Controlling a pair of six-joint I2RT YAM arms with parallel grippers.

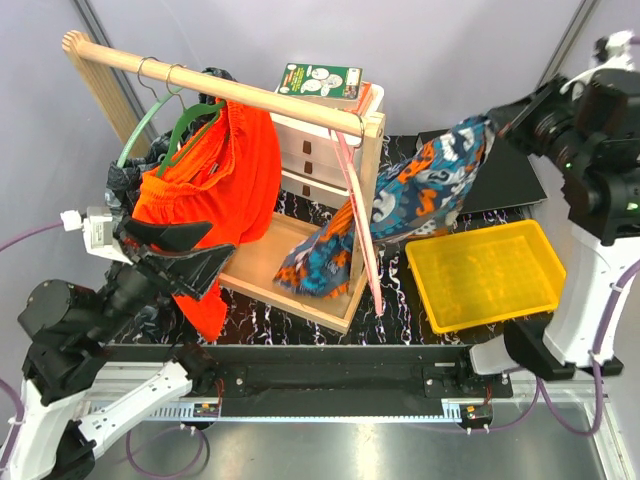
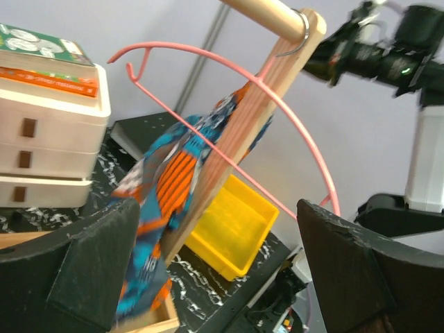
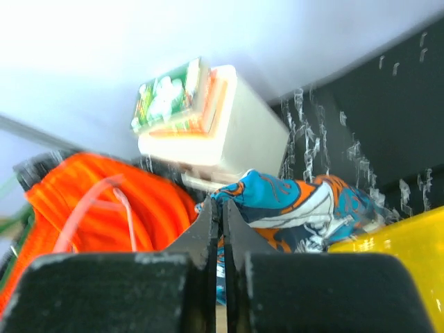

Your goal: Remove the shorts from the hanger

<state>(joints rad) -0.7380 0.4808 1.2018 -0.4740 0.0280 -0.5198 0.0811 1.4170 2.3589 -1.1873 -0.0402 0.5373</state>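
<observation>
I log right claw clenched on the patterned shorts, which stretch down past the rack post into its wooden tray; left claw released beside the orange shorts.

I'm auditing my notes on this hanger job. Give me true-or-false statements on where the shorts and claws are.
The right claw is shut on the blue, orange and white patterned cloth shorts. True.
The yellow plastic tray holds those shorts. False: no cloth lies in it.
The plain bright orange cloth shorts hang on a green hanger. True.
The left claw is shut on the orange shorts. False: it is open.
</observation>
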